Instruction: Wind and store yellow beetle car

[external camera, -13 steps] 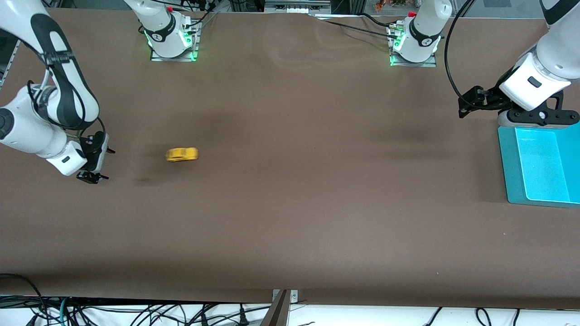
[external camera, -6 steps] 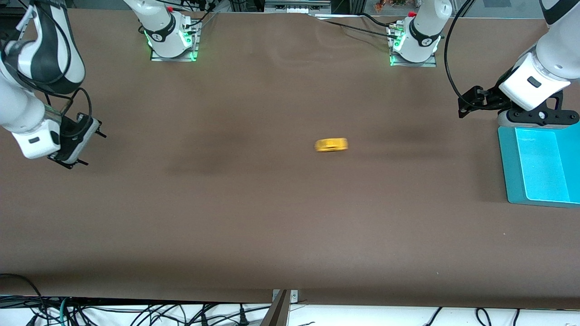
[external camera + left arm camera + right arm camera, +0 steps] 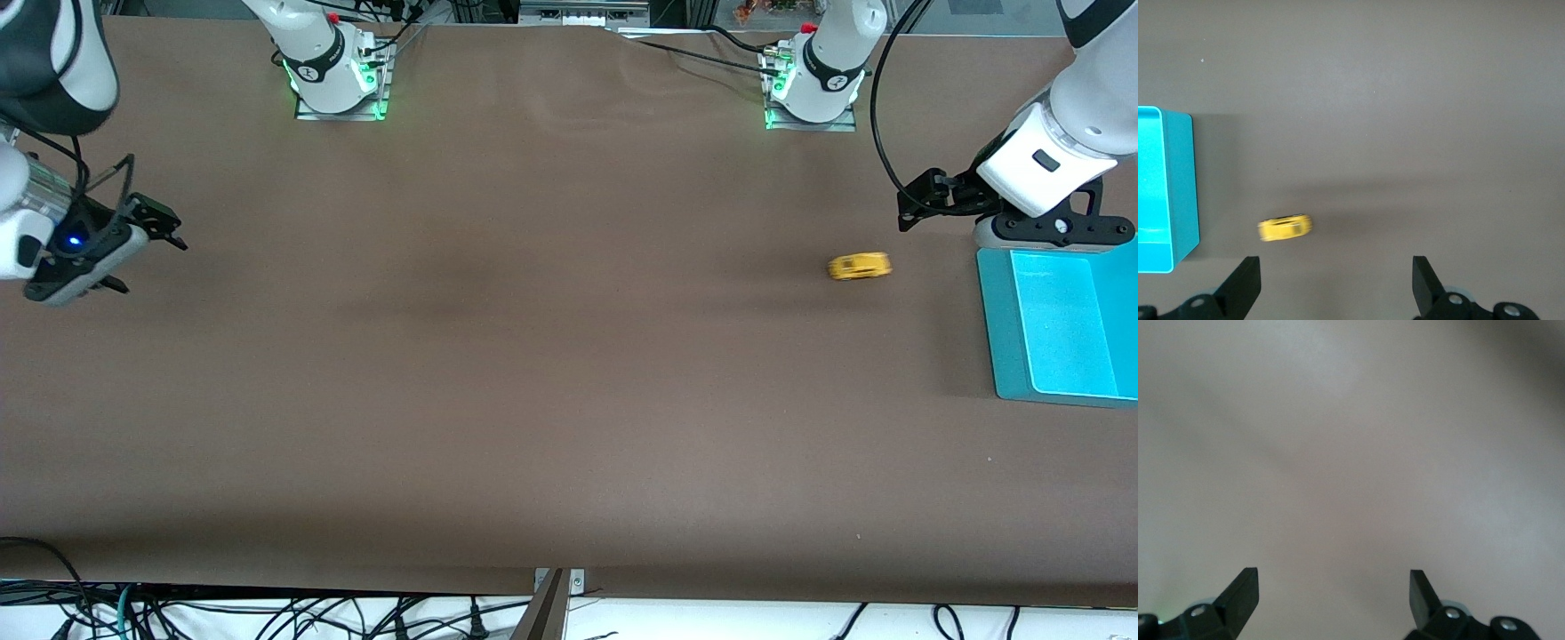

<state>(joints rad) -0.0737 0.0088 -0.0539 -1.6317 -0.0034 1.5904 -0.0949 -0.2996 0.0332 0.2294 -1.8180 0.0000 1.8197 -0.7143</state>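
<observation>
The yellow beetle car is on the brown table near the left arm's end, blurred, just short of the teal bin. In the left wrist view the car lies beside the bin's wall, a little ahead of one finger. My left gripper hangs high over the table beside the bin's end nearest the robot bases, open and empty. My right gripper is raised over the right arm's end of the table, open and empty, with only bare table under it.
The teal bin has nothing visible inside. The two arm bases stand along the table's edge at the robots' side. Cables hang along the table's edge nearest the front camera.
The car has rolled across the table from the right arm's end to near the bin. The right gripper has lifted and drawn back from it. The left arm has hardly moved.
</observation>
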